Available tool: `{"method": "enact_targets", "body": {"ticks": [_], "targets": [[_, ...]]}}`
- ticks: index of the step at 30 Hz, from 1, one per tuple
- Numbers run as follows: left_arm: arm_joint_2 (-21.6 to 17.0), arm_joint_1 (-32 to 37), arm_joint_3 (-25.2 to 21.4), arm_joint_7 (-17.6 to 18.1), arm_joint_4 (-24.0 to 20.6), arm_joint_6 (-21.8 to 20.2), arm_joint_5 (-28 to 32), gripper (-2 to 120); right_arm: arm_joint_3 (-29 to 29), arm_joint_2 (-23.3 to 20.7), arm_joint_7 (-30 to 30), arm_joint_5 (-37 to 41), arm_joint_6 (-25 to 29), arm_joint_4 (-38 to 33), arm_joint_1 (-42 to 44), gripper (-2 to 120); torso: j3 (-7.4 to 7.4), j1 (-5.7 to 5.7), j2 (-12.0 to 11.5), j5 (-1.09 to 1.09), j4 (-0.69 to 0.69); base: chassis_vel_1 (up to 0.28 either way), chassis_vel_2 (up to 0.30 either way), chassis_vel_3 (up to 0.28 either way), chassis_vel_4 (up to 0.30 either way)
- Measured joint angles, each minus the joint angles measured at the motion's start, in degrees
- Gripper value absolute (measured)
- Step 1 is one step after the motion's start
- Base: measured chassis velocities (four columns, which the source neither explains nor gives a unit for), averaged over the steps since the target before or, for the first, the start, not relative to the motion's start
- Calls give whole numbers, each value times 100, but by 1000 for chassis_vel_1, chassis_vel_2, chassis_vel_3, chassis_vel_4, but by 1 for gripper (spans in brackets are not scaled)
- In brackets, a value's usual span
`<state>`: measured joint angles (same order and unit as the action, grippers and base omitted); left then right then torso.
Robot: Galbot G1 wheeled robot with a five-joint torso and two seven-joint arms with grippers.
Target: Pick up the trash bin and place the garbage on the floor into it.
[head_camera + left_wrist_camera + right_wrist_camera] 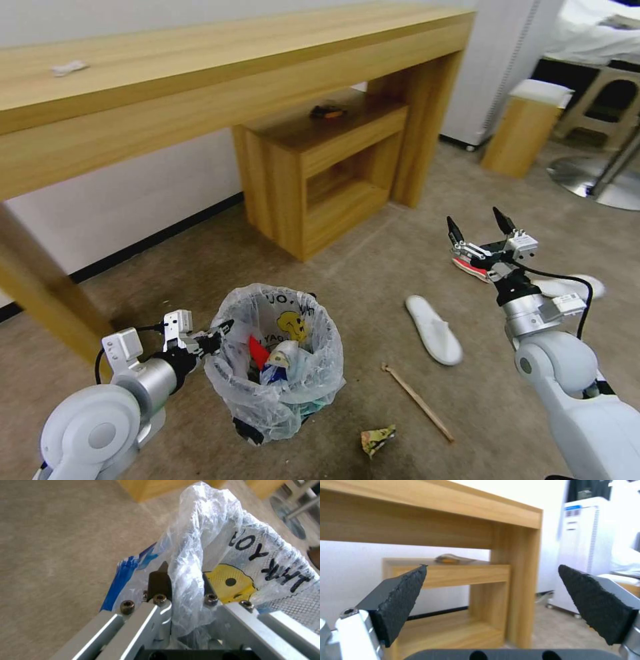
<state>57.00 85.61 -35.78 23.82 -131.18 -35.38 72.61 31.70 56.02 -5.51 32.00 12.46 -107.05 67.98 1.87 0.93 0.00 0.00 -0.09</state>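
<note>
The left gripper (pixel 223 331) pinched the trash bin (pixel 277 363) rim at lower left; the right gripper (pixel 481 230), jaws apart, hung nearest the slipper (pixel 433 330).

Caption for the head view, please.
Left gripper clamps the trash bin rim; right gripper open above floor litter.

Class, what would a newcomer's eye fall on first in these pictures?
First, the trash bin, its crinkly bag rim pinched by the left gripper. Next, the right gripper, raised and open above the floor, where a white slipper and wooden stick lie.
</note>
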Motion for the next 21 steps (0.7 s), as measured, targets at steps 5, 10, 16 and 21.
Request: {"method": "enact_targets", "body": {"ticks": [5, 10, 16, 21], "targets": [[-9, -23, 10, 26, 24, 26, 11, 2, -7, -9, -3, 8, 0, 10, -39, 100, 0, 0, 0, 0, -2, -86, -76, -67, -80], [-21, -25, 10, 36, 32, 37, 13, 2, -24, -10, -17, 9, 1, 16, -43, 100, 0, 0, 0, 0, 6, -16, -13, -6, -10], [-19, -28, 8, 38, 58, 39, 12, 2, -65, -48, -56, -10, -108, 20, 50, 100, 0, 0, 0, 0, 1, 0, 0, 0, 0], [-24, -52, -44, 49, 98, 43, 7, 2, -181, -192, -482, -300, -374, 27, 274, 100, 0, 0, 0, 0, 0, 0, 0, 0, 0]]}}
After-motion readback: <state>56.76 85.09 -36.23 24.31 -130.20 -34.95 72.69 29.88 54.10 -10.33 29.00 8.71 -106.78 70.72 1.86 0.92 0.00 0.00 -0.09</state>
